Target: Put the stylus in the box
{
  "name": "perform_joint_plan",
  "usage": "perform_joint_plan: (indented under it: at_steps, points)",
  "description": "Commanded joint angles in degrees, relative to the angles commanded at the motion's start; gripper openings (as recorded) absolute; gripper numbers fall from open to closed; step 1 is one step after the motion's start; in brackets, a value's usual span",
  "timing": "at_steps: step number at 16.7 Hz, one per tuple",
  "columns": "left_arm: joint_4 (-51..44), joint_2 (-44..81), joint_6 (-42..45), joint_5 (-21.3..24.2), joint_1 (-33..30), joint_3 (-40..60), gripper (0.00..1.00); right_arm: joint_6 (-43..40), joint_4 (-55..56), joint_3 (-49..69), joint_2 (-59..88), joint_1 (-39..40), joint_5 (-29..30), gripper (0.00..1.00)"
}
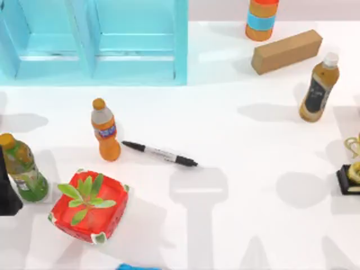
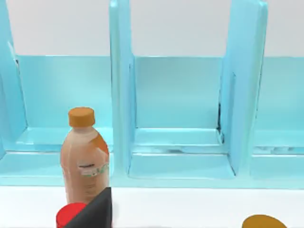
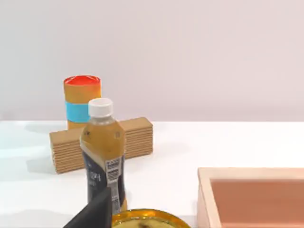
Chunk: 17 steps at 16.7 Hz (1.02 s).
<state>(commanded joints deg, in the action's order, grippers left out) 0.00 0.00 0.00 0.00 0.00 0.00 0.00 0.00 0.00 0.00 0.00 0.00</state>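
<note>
The stylus (image 1: 160, 153) lies flat on the white table near the middle, black at both ends with a grey-white barrel, its left tip close to an orange bottle (image 1: 105, 130). The box (image 3: 205, 192) is an open tan-pink tray whose rim shows in the right wrist view, beside a yellow object (image 3: 147, 218). A dark part of my left arm (image 1: 5, 191) sits at the table's left edge, far from the stylus. A dark wedge of my left gripper (image 2: 92, 213) shows in its wrist view, and one of my right gripper (image 3: 95, 213) in its own.
A light blue shelf (image 1: 93, 42) stands at the back left. A green bottle (image 1: 22, 169) and a red pot with a plant (image 1: 90, 205) are at the left. A wooden block (image 1: 287, 50), a striped can (image 1: 261, 19) and a brown bottle (image 1: 319, 87) stand at the back right.
</note>
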Motion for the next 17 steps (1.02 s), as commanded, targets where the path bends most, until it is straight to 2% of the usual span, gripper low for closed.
perform_joint_plan:
  at_steps: [4,8,12,17]
  points:
    - [0.00,0.00,0.00,0.00,0.00,0.00,1.00,-0.60,-0.68,1.46,1.24,0.57,-0.37,1.00]
    - [0.00,0.00,0.00,0.00,0.00,0.00,1.00,-3.80,-5.16,10.68,9.04,3.56,-2.21,1.00]
    - [0.00,0.00,0.00,0.00,0.00,0.00,1.00,-8.34,-13.35,26.92,23.40,7.74,-4.60,1.00]
    - [0.00,0.00,0.00,0.00,0.00,0.00,1.00,-14.35,-27.50,53.24,49.04,13.47,-7.70,1.00]
